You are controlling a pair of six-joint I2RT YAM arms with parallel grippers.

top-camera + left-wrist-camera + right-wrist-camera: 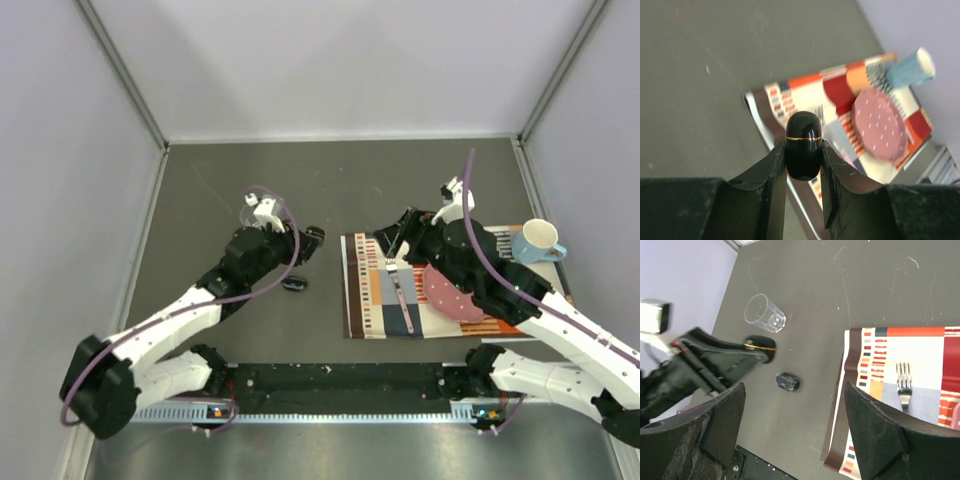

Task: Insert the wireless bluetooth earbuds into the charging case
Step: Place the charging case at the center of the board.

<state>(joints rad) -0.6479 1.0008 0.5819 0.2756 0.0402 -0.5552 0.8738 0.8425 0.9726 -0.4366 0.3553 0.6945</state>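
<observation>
The left gripper (804, 152) is clamped on the black charging case (803, 131), with one finger on each side. One black earbud (787, 381) lies on the table (200, 190), just near of the case and left of the placemat (370, 300). The right gripper (794, 395) is wide open and holds nothing, above the placemat's far edge.

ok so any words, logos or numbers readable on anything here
None readable.
The black charging case in the left claw shows only a gold seam line, no brand.
The placemat carries coloured blocks and dashes, not letters.
The mug, pink plate and clear cup look unmarked.
The small black piece on the table is too small to tell.
</observation>
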